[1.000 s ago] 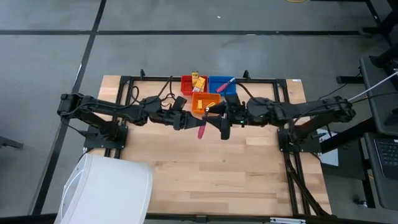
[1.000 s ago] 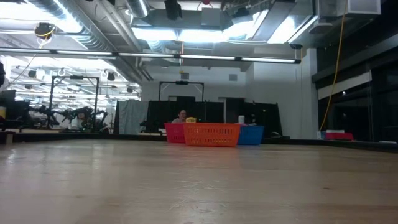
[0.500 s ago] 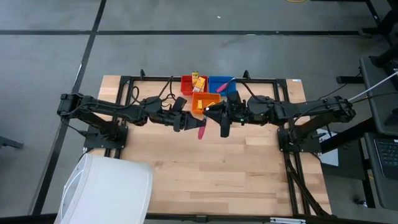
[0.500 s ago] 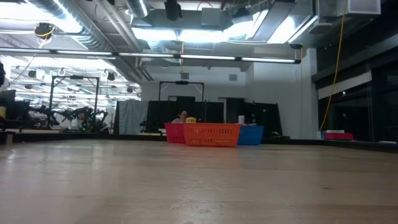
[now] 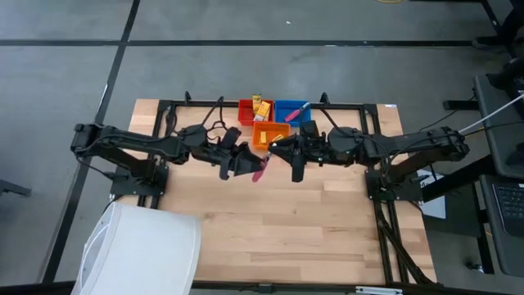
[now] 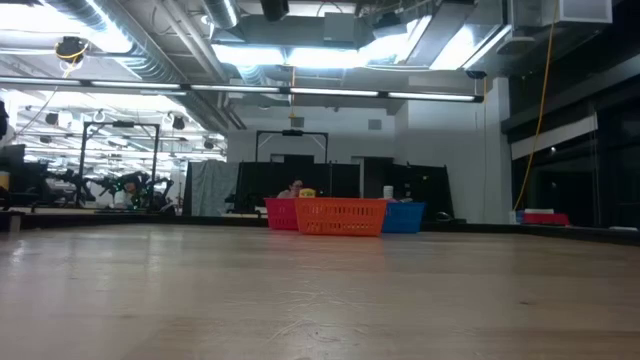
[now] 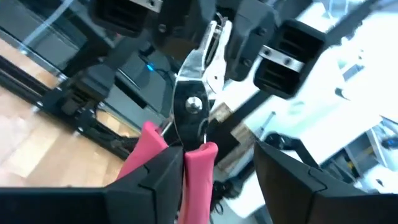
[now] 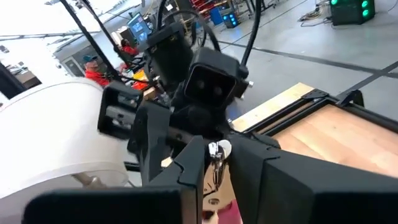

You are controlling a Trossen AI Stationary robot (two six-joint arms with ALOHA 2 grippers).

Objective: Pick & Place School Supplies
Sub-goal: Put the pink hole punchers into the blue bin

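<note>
A pink-handled scissor-like tool (image 5: 260, 170) hangs in the air between my two grippers, in front of the bins. My right gripper (image 5: 275, 152) is shut on its metal end. My left gripper (image 7: 217, 155) stands open around the pink handles (image 7: 200, 171). One handle lies close against one finger (image 7: 163, 177); I cannot tell whether they touch. A second pink-handled tool (image 5: 296, 111) lies across the blue bin (image 5: 288, 106). A yellow packet (image 5: 260, 105) rests at the red bin (image 5: 246, 111). My right gripper pinches the tool's metal tip (image 8: 215, 163) between its two fingers, coming level from the table's right side and lying across the tool. The tool is lifted clear of the table, its pink handles pointing away toward my left gripper.
The red, orange (image 5: 267, 134) and blue bins stand together at the table's far middle and show low in the low view (image 6: 340, 215). A large white rounded thing (image 5: 139, 250) covers the near left corner. Bare wooden table (image 5: 311, 229) lies in front of the arms.
My right gripper has come toward the tool and shut on its metal end. My left gripper has opened around the pink handles and drawn back a little toward the table's left. The tool has stayed in the air and now slants slightly.
</note>
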